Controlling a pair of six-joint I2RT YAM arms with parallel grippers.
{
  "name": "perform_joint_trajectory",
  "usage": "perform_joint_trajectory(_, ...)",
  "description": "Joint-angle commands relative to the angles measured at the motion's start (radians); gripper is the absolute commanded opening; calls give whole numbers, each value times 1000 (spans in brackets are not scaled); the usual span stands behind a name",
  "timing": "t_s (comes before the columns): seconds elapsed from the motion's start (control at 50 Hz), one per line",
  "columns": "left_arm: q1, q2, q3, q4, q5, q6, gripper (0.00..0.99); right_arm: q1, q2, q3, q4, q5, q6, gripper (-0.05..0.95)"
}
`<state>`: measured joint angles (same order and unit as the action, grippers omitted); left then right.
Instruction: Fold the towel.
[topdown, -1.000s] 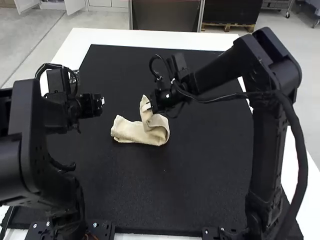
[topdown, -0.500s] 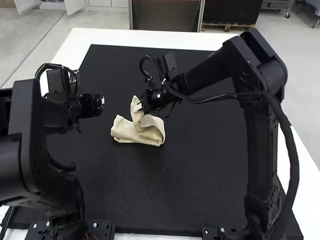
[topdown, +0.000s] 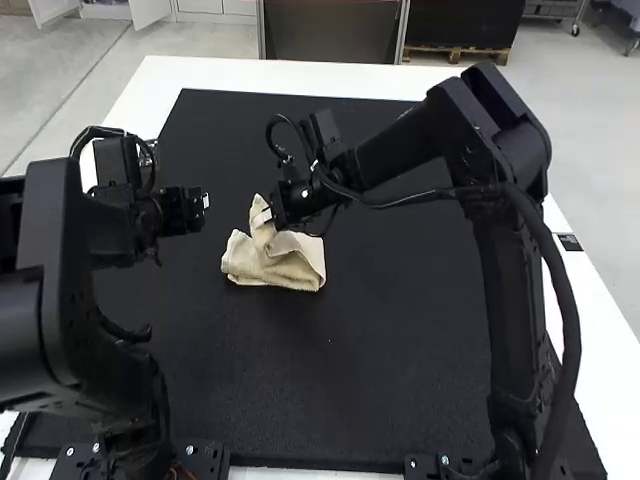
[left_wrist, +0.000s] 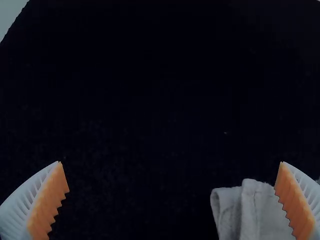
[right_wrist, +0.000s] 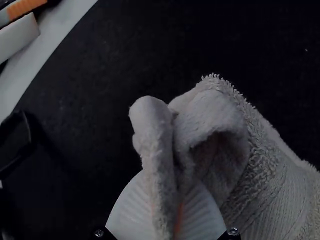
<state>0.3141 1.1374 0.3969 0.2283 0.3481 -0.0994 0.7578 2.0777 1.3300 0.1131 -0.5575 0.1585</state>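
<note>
1. While the fold looks only part made to me, the near side of the job is in fair order: the towel (topdown: 296, 273) sits low on the black mat (topdown: 400, 380), out ahead of my bases and between the left arm (topdown: 60, 290) and the right arm (topdown: 510, 290).

2. Left gripper (left_wrist: 170, 162) is spread wide, nothing between its ribbed fingers. It hangs off the towel's left side in the high view; its wrist view puts a layered edge of cloth near one orange pad — handy if I want a second hold, though I judge it unneeded for this fold.

3. Right gripper (topdown: 269, 214) is closed on a bunched pinch of cloth at the towel's far side. The raised end (topdown: 262, 226) stands up from the rest, and the right wrist view gives an open loop of terry beside the pinch.

4. Progress, my reading: one end is turned back over the lower layer, roughly halfway through this fold. Left to do — lay the raised end down, let go, square the edges, flatten the loop. Whether another fold should follow, I can't tell. Letting go too high could leave a crumpled top layer.

5. Containers: the task calls for none, so I have no contents to log; the cloth rests straight on the mat.

6. Farthest out, beyond the mat's far edge, runs the white table (topdown: 330, 74).
</note>
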Motion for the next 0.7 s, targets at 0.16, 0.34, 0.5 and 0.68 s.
perform_joint_trajectory(0.16, 10, -24, -6, 9, 14, -10, 970, 37, 42, 71, 5, -18, 18, -20)
perform_joint_trajectory(0.34, 10, -24, -6, 9, 12, -10, 970, 40, 67, 95, 10, -18, 23, 11)
perform_joint_trajectory(0.5, 10, -24, -6, 11, 12, -10, 970, 40, 82, 121, 10, -18, 27, 244)
perform_joint_trajectory(0.68, 8, -24, -6, 13, 12, -10, 970, 34, 74, 138, 7, -55, 47, 518)
